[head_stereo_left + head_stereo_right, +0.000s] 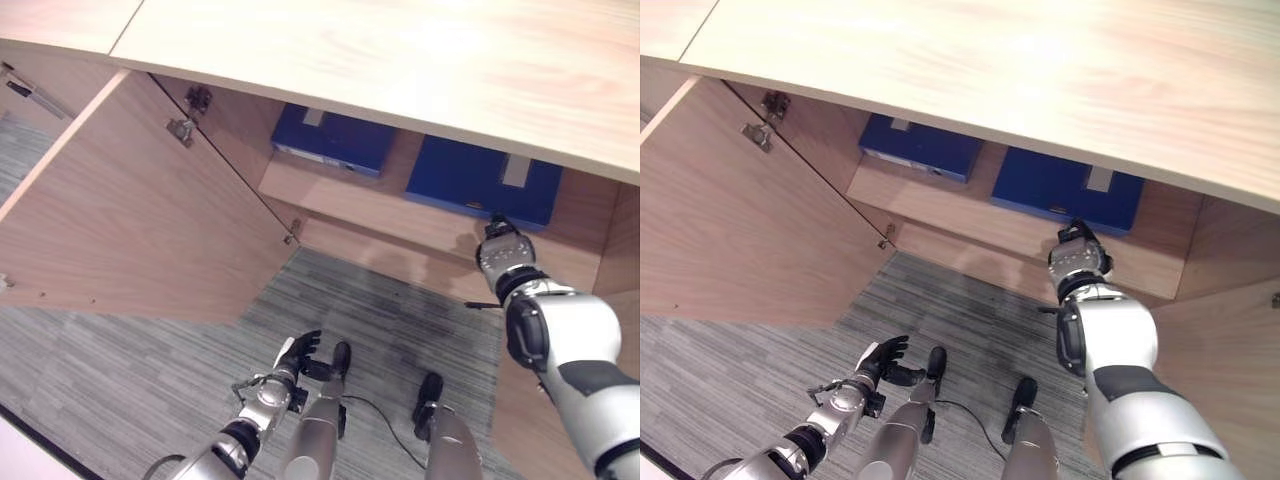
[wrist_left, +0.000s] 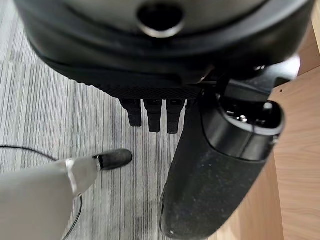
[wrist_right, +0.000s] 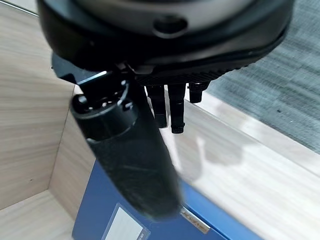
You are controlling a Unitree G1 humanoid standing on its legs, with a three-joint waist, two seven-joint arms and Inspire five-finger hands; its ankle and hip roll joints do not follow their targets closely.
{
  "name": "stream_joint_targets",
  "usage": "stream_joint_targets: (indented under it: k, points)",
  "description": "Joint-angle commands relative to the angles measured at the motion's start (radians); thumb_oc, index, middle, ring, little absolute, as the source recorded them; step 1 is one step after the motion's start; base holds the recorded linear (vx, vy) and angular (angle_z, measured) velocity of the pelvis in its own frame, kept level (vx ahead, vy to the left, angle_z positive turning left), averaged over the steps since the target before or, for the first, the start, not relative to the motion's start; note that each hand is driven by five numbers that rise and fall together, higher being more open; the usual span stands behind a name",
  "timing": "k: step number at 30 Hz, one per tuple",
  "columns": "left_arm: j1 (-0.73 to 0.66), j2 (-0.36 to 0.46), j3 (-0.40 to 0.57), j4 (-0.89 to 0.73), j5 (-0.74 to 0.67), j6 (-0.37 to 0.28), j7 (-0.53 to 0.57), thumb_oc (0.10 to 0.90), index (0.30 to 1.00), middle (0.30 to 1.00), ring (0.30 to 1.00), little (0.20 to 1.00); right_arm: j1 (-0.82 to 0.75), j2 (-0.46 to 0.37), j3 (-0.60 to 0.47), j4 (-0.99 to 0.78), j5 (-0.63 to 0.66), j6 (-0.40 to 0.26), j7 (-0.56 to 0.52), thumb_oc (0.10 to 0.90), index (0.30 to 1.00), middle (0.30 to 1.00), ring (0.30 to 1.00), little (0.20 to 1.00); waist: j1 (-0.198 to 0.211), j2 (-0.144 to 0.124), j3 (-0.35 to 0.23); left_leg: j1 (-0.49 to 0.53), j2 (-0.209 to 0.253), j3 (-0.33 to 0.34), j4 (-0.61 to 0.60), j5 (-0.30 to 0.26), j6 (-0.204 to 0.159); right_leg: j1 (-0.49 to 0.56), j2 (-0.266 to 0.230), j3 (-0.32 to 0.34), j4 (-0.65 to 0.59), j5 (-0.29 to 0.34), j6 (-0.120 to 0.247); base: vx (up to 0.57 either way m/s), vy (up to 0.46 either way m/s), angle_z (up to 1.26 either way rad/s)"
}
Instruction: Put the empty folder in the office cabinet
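Observation:
Two blue folders lie flat on the shelf (image 1: 340, 195) inside the open wooden cabinet: one at the left (image 1: 335, 138), one at the right (image 1: 470, 180) with a white label. My right hand (image 1: 503, 250) is stretched out at the front edge of the right folder (image 3: 130, 210). Its fingers (image 3: 172, 112) are straight over the shelf board (image 3: 240, 165) and hold nothing, and its thumb (image 3: 130, 155) lies across the folder's near edge. I cannot tell if it touches. My left hand (image 1: 297, 355) hangs low over the carpet, open and empty.
The cabinet's left door (image 1: 130, 210) stands swung wide open to the left. The cabinet's top board (image 1: 400, 50) overhangs the shelf. A right side panel (image 1: 1230, 250) closes the compartment. Grey striped carpet (image 1: 150, 370) covers the floor in front.

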Motion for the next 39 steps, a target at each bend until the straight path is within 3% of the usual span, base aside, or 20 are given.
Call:
stream_joint_targets:
  k: [1,3,8,25,33,39]
  points:
    - [0.075,0.049,0.027,0.023,0.066,-0.009,-0.025,0.8,0.9,0.9,0.9,0.9,0.009,-0.069,0.112,-0.405,-0.11,-0.147,0.181,0.4,0.3,0.3,0.3,0.3,0.026,0.001,0.011,0.077,0.029,-0.005,0.014,-0.185,-0.043,0.079,-0.033,0.031,-0.049,-0.045,0.094,0.01,0.002,0.08]
    - [0.088,0.053,0.051,0.015,0.078,-0.018,-0.03,0.8,0.9,0.9,0.9,0.9,0.129,-0.035,0.107,-0.605,-0.183,-0.199,0.182,0.4,0.3,0.3,0.3,0.3,0.017,-0.006,0.013,0.072,0.032,-0.009,0.014,-0.178,-0.041,0.083,-0.028,0.027,-0.066,-0.031,0.093,0.01,-0.011,0.06]
    - [0.091,0.068,0.063,0.009,0.087,-0.027,-0.039,0.8,0.9,0.9,0.9,0.9,0.16,-0.039,0.131,-0.677,-0.201,-0.203,0.217,0.4,0.3,0.3,0.3,0.3,0.011,-0.019,0.015,0.071,0.032,-0.008,0.019,-0.181,-0.042,0.085,-0.027,0.029,-0.069,-0.026,0.093,0.0,-0.003,-0.03]
    - [0.028,0.005,0.194,0.058,0.097,0.017,-0.006,0.8,0.9,0.9,0.9,0.9,0.728,0.063,0.201,-1.449,-0.42,-0.202,0.291,0.4,0.3,0.3,0.3,0.3,-0.087,-0.074,0.014,0.104,0.048,0.016,-0.007,-0.173,-0.039,0.086,-0.019,0.053,-0.088,0.0,0.091,0.0,0.002,-0.01]
    - [0.015,-0.007,0.238,0.067,0.133,0.027,-0.006,0.8,0.9,0.9,0.9,0.9,0.964,-0.025,0.236,-1.796,-0.51,-0.155,0.395,0.4,0.3,0.3,0.3,0.3,-0.127,-0.095,0.01,0.126,0.06,0.031,-0.022,-0.168,-0.042,0.091,-0.013,0.06,-0.096,0.006,0.092,0.0,-0.002,-0.05]
    - [0.018,-0.007,0.25,0.064,0.143,0.021,-0.009,0.8,0.9,0.9,0.9,0.9,1.034,-0.075,0.242,-1.868,-0.557,-0.132,0.44,0.4,0.3,0.3,0.3,0.3,-0.136,-0.101,0.004,0.133,0.064,0.035,-0.029,-0.166,-0.045,0.097,-0.01,0.06,-0.104,0.008,0.095,0.0,-0.005,-0.02]
